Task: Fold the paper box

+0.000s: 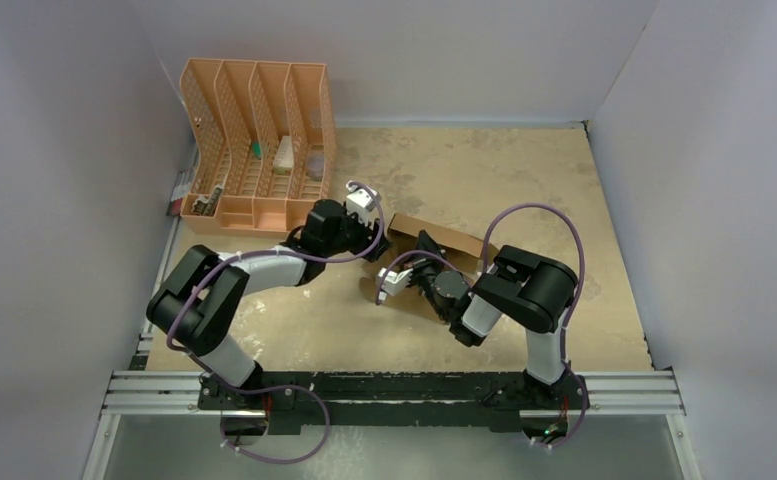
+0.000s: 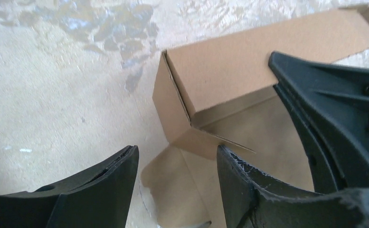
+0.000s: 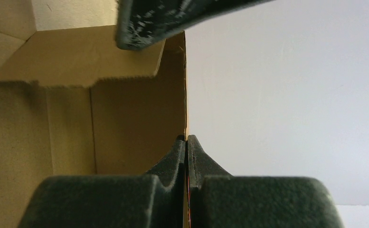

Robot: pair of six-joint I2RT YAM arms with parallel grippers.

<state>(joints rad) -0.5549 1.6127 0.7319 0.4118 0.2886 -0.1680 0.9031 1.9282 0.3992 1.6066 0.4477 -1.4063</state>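
no readable text or number shows on anything here.

A big orange rack with four slots stands at the far left corner of the table. Small things sit in its slots, too small to tell. The table is tan and worn. Pale walls stand around it.

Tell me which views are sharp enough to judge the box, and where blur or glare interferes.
Top view: even light, sharp, but the right arm hides part of the box. Left wrist: box crisp, table glary at top, left fingers soft. Right wrist: right fingers blurred close to the lens, box shaded against a bright wall.
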